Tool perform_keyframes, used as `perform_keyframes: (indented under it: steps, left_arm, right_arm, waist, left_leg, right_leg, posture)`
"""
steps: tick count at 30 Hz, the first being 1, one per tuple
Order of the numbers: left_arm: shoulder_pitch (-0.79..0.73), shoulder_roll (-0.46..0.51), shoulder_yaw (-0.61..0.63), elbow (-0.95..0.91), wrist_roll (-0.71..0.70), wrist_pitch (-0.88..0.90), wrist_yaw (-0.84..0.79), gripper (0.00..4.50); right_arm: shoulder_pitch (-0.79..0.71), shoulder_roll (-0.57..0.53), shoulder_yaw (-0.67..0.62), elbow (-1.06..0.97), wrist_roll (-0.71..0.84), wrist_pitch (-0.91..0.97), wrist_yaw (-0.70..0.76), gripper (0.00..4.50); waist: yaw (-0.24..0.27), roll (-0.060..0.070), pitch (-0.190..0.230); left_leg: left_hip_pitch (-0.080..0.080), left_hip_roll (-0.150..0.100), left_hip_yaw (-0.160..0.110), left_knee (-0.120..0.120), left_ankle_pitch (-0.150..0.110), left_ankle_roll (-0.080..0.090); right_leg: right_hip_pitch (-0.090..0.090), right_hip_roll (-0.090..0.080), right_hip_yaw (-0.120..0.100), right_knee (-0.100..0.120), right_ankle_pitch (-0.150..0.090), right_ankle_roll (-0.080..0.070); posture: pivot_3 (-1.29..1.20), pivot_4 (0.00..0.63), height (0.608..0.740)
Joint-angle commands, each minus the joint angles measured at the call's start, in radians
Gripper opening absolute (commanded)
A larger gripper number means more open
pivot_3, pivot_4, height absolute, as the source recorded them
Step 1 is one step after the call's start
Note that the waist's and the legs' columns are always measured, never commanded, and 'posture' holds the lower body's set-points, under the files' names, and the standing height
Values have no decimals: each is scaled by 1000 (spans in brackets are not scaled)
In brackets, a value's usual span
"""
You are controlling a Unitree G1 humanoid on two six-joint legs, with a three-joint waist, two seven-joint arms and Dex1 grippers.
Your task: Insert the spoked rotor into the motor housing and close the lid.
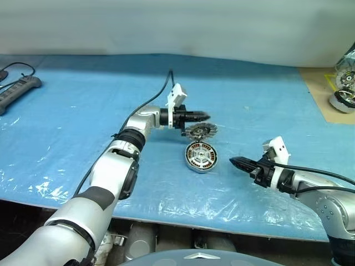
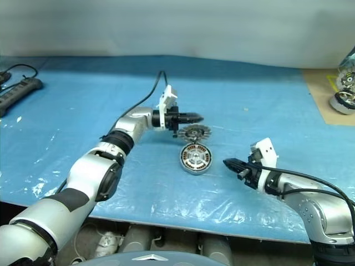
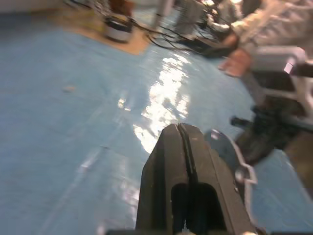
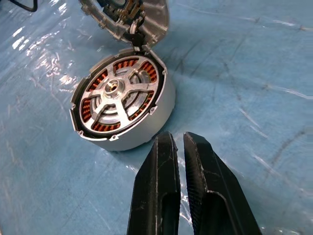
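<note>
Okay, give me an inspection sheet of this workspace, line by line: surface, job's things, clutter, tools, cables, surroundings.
Surface: blue plastic sheet over the table, wrinkled and glossy.
Job's things: motor housing rests on the sheet, copper windings facing up, a silver spoked piece seated in it. Lid stands tilted at the housing's far edge, ribbed face showing.
Clutter: nothing seen near the housing.
Tools: left tool shut, just above the lid. Right tool shut, empty, beside the housing, apart from it.
Cables: a black cable runs along the left arm; a power strip lies at the sheet's left edge.
Surroundings: another motor on a brown board at far right.
</note>
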Motion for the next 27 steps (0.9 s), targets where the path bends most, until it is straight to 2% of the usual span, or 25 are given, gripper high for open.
perform_keyframes:
  steps: [1, 6, 9, 12, 17, 19, 21, 24, 27]
  left_arm:
    - [13, 16, -37, -15, 46, -7, -91, 26]
    - [44, -2, -80, -32, 102, -62, -125, 26]
    - [133, -10, -176, -76, 203, -254, -97, 26]
    - [188, -32, -207, -99, 229, -339, -69, 26]
    - [229, -28, -218, -137, 220, -338, -99, 26]
    - [206, -21, -170, -181, 155, -249, -123, 26]
    - [177, 1, -101, -294, 47, -62, -153, 26]
    - [202, 54, -53, -499, -54, 152, -145, 26]
    - [298, 145, -29, -704, -116, 303, -115, 0]
  right_arm:
    - [-6, 13, -95, -74, 104, 22, -23, 316]
    - [6, -15, -128, -110, 139, 38, -48, 316]
    - [5, -26, -162, -104, 159, 35, -62, 316]
    - [-13, -31, -184, -75, 173, 32, -72, 316]
    - [-52, -44, -114, -87, 168, 31, -75, 316]
    - [-83, -47, -81, -102, 158, 21, -79, 316]
    - [-117, -52, -28, -124, 130, 4, -82, 316]
    - [-145, -50, 65, -141, 76, -32, -74, 316]
    - [-178, -55, 199, -103, -13, -95, -26, 1152]
  waist:
    - [1, 0, 0]
    - [4, 0, 0]
    - [5, 0, 0]
    - [7, 0, 0]
    - [7, 0, 0]
    - [3, 0, 0]
    - [1, 1, 1]
    - [0, 1, 1]
    - [-4, 2, 1]
  left_leg:
    - [0, 0, 0, 0, 0, 0]
    - [1, 0, 0, -1, 0, 0]
    - [3, 0, 0, -2, 0, 0]
    - [3, 0, 0, -3, 0, 0]
    - [17, 0, 0, -6, -2, -4]
    - [21, 0, 0, -8, -1, -5]
    - [21, 0, 0, -9, -1, -6]
    - [13, 0, 0, -10, 0, -6]
    - [5, 0, 0, -9, 1, -3]
  right_leg:
    - [0, 0, 0, 0, 0, 0]
    - [2, 0, 0, -1, 0, 0]
    - [4, 0, -1, -3, 0, 0]
    - [5, 0, -2, -3, 0, 0]
    - [17, 0, -2, -8, -1, 1]
    - [21, 0, -2, -10, -2, 4]
    - [20, 0, -2, -10, -3, 4]
    - [11, 0, -2, -8, 0, 0]
    - [1, 0, -2, -1, -1, -2]
  posture:
    - [0, 150, 740]
    - [0, 150, 740]
    - [0, 150, 740]
    - [0, 150, 740]
    - [0, 150, 740]
    - [0, 150, 740]
    - [0, 150, 740]
    - [0, 150, 740]
    - [0, 150, 740]
